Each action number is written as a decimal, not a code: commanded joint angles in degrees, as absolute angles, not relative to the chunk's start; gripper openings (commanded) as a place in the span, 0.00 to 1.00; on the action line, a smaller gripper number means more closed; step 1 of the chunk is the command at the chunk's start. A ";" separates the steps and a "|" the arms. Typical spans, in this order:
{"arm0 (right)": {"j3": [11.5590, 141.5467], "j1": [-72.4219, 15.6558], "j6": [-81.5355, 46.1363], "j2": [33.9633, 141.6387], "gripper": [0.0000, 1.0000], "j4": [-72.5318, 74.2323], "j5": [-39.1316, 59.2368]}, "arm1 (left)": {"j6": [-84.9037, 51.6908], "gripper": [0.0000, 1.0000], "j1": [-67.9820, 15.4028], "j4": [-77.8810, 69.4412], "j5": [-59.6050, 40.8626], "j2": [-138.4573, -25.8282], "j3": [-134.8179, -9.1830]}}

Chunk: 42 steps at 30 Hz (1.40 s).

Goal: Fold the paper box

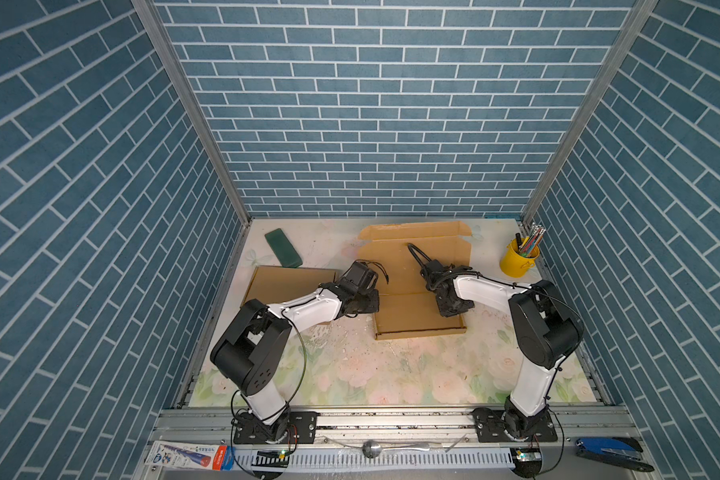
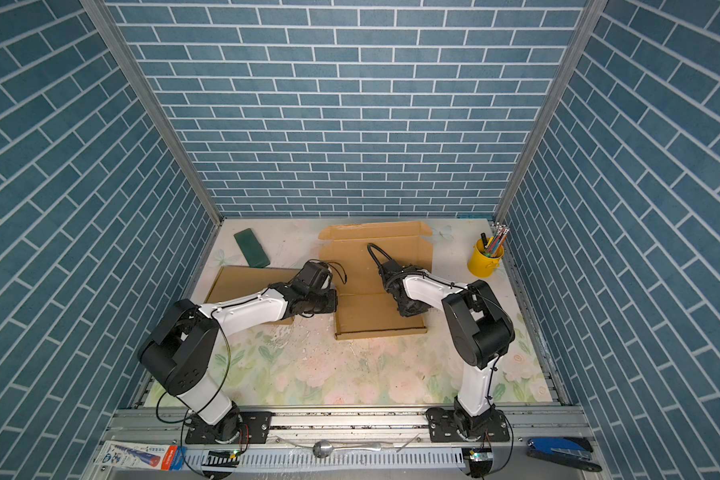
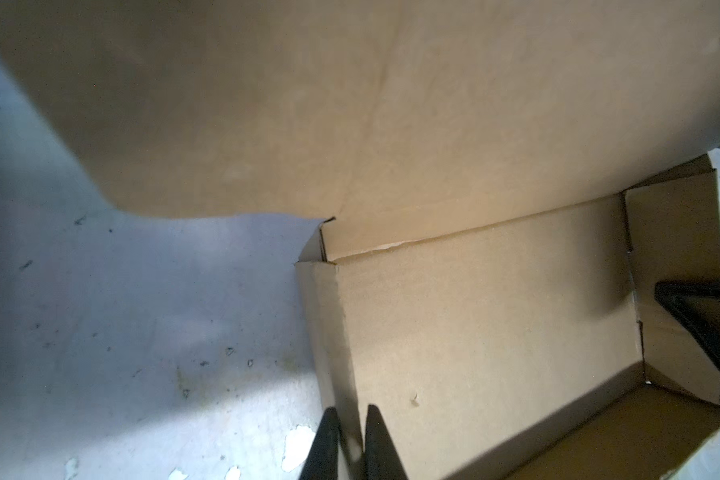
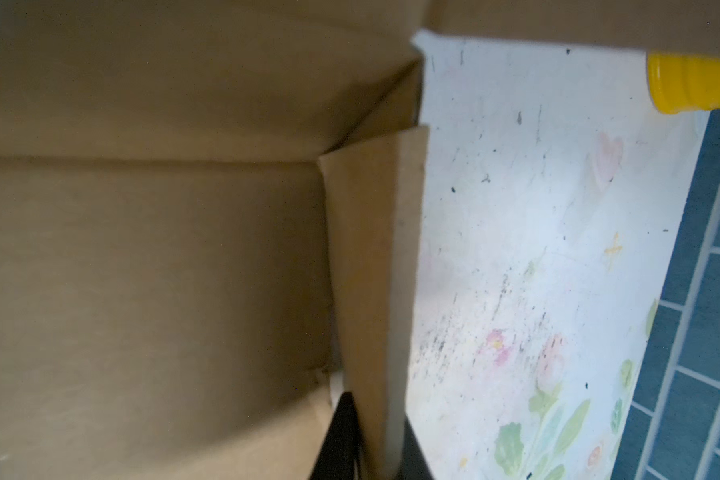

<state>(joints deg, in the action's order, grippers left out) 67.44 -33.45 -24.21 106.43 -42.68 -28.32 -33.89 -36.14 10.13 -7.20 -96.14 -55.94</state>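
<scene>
Cardboard: the mailer box (image 1: 412,318) sits mid-counter (image 1: 391,374), toward the far side, with its lid (image 1: 391,262) open at the far edge.
Left pincer (image 3: 352,409): pinching the box's left wall (image 3: 329,332).
Right pincer (image 4: 375,411): pinching the right wall (image 4: 375,249).
Done: tray walls look raised.
Remaining: probably tucking the side walls and closing the lid.
Hidden: in both top views the arms cover the grips, and the lid tabs are blurred.
</scene>
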 commanded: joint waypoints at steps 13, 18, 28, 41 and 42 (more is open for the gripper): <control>68.68 -33.50 -26.50 110.64 0.00 -46.75 -33.10 | -33.64 0.11 -36.39 9.10 -6.53 -96.96 -55.49; 68.73 -33.33 -26.06 107.83 0.20 -46.45 -28.00 | -33.40 0.13 -36.39 9.40 -6.34 -97.05 -55.63; 70.12 -32.31 -26.06 105.40 0.38 -47.52 -24.08 | -32.33 0.19 -36.39 10.29 -5.94 -96.95 -56.43; 70.00 -29.97 -25.53 102.03 0.50 -47.40 -18.11 | -30.71 0.34 -36.47 12.83 -3.93 -98.03 -56.69; 69.84 -29.95 -25.70 102.31 0.50 -47.22 -18.12 | -30.75 0.35 -36.68 12.98 -3.69 -98.36 -56.69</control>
